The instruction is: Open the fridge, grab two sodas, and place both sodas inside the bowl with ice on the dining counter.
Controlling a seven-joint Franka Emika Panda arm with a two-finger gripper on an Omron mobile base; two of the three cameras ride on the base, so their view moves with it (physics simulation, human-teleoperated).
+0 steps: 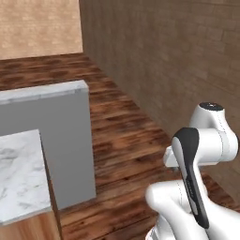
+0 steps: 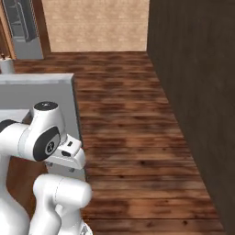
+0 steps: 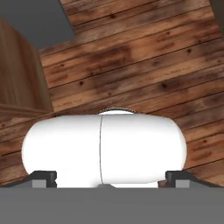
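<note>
From the left base camera I see the marble desk [image 1: 21, 173] at lower left beside a grey ledge [image 1: 65, 140], the right one catches the fridge [image 2: 23, 27] far off top left, and my hand camera looks down at wooden floor [image 3: 131, 57] with the jaws spread wide, holding nothing.

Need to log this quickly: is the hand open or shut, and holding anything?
Hand: open, fingertips set wide apart, nothing held between them.
</note>
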